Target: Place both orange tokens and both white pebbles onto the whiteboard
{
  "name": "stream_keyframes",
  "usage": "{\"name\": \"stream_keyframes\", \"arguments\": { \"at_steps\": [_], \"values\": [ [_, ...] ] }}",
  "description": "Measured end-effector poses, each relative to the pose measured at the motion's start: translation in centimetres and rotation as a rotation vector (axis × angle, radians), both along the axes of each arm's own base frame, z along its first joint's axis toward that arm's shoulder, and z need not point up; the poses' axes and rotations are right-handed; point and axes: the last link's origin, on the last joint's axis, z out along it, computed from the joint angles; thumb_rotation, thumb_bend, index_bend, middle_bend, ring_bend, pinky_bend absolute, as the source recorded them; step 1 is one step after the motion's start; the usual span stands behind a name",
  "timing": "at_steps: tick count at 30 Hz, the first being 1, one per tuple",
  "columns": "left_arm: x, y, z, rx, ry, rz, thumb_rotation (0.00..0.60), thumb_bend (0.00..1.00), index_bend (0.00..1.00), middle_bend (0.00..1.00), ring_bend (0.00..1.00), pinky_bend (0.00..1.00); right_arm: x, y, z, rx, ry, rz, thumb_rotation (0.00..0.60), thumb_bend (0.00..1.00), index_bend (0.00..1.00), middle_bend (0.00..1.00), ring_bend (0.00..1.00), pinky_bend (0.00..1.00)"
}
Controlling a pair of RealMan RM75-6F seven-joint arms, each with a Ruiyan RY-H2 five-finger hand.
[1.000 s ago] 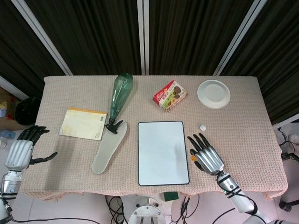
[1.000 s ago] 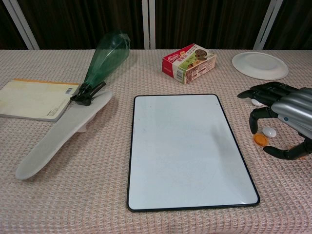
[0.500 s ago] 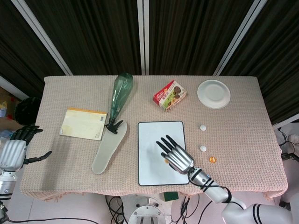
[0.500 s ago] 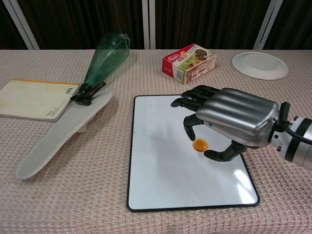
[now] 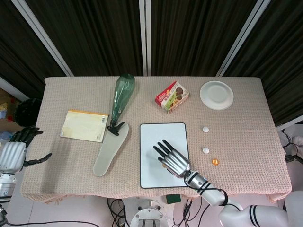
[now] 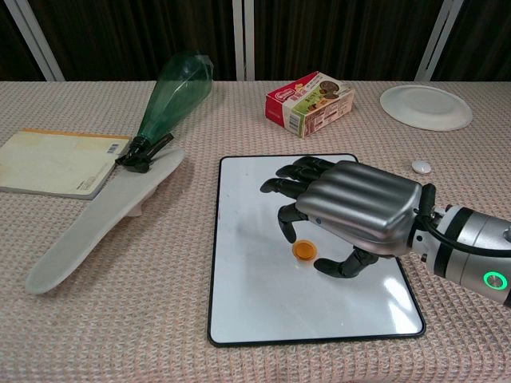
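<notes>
Right hand (image 6: 351,219) moved from bench right of whiteboard (image 6: 255,311) to over its centre, carrying one orange token (image 6: 303,250). Token now low at board surface between thumb and fingertip; pinched or released: cannot tell. Second token (image 5: 215,161) and both pebbles (image 5: 206,150) (image 5: 205,128) on bench, right of board. Left hand (image 5: 14,153) at far left edge, fingers apart, empty. One of four nearly placed.

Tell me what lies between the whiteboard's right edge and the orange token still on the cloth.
Head view: only bare tablecloth lies between whiteboard and orange token; a white pebble sits just behind that line.
</notes>
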Motion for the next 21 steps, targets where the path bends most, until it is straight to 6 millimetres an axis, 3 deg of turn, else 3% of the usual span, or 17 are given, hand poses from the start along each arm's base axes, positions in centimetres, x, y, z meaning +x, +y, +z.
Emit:
{"name": "stream_keyframes", "arguments": {
  "at_steps": [10,16,21],
  "values": [
    [0.4,0.0,-0.2,-0.005,0.005,-0.009,0.349,0.09,0.26,0.21,0.13,0.19,-0.7,0.4,1.9,-0.04,-0.021,-0.017,0.6,0.3,0.36,0.04,0.0,0.0],
    [0.6,0.0,-0.4,-0.016,0.011,-0.015,0.343,0.09,0.26,0.21,0.13,0.19,-3.9,0.1,5.9,-0.13,-0.012,-0.083,0.6,0.3,0.36,0.04,0.0,0.0],
    [0.9,0.0,-1.1,-0.041,0.012,-0.024,0.348,0.09,0.26,0.21,0.13,0.19,-8.0,0.4,9.3,-0.203,-0.004,-0.185,0.6,0.3,0.37,0.04,0.0,0.0]
  ]
}}
